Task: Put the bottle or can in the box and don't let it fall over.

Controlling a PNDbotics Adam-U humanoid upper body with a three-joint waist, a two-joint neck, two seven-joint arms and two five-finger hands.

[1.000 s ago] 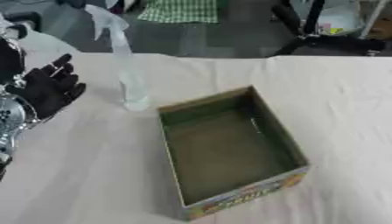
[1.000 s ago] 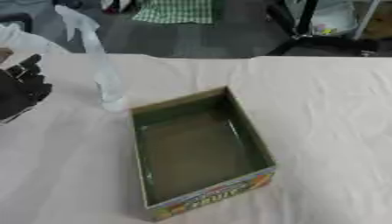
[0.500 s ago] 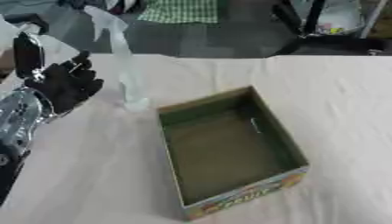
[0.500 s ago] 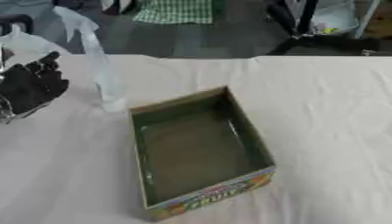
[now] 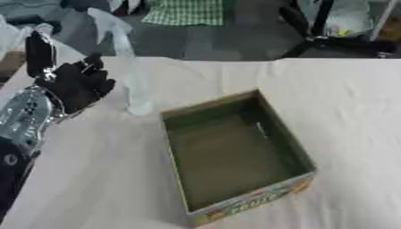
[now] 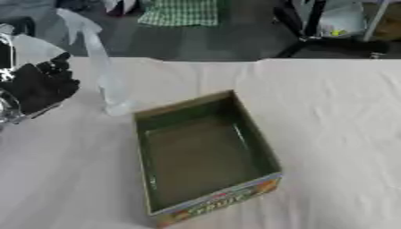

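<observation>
White tablecloth (image 5: 344, 107); beyond it, green checked cloth (image 5: 181, 11) on dark floor (image 5: 235, 36)

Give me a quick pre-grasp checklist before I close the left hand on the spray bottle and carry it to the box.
1. Spray bottle upright on the table: ok.
2. Left hand beside the bottle, fingers not yet round it: ok, no grasp yet.
3. Gap between hand and bottle closed: cannot tell, they look near but apart.
4. Box open at the top, nothing inside: ok.
5. Bottle stands just off the box's far left corner, with nothing between them: ok.
6. Right hand out of the way: ok, it shows in neither view.
</observation>
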